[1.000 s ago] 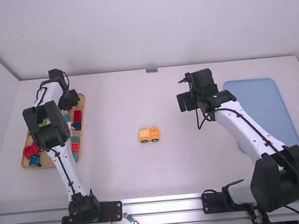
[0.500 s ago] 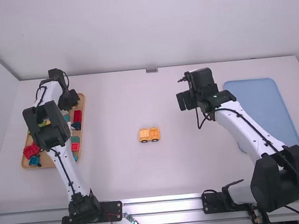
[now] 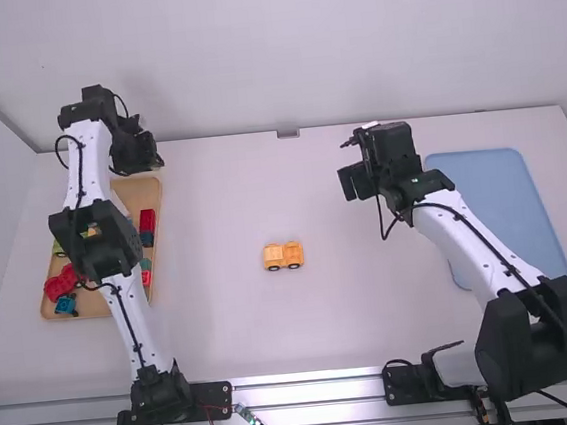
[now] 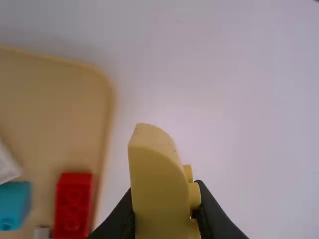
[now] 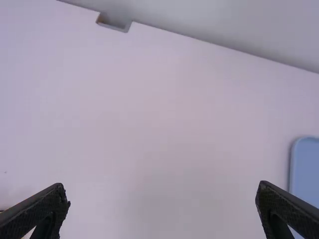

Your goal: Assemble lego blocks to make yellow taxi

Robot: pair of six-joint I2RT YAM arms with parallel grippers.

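Left wrist view: the left gripper (image 4: 166, 211) has its jaws closed on a yellow curved block (image 4: 155, 184). The round side sticks out and the little studs face sideways, so the block may need a turn before it can sit flat. A tight hold makes sense, since a smooth curve could slip.

The wooden tray (image 4: 106, 124) is just beside it, with a red block (image 4: 73, 204) and a teal block (image 4: 14, 204) inside. It looks like the box for spare parts.

In the high view, the yellow toy car (image 3: 284, 256) is on the white counter (image 3: 274, 324), between the two arms. That seems a good spot, as both might get to it. The curved block probably goes on top next; pushing it crooked could make the car roll.

The right gripper (image 5: 160, 191) has its jaws wide apart with nothing in them, so it could help keep the car still.
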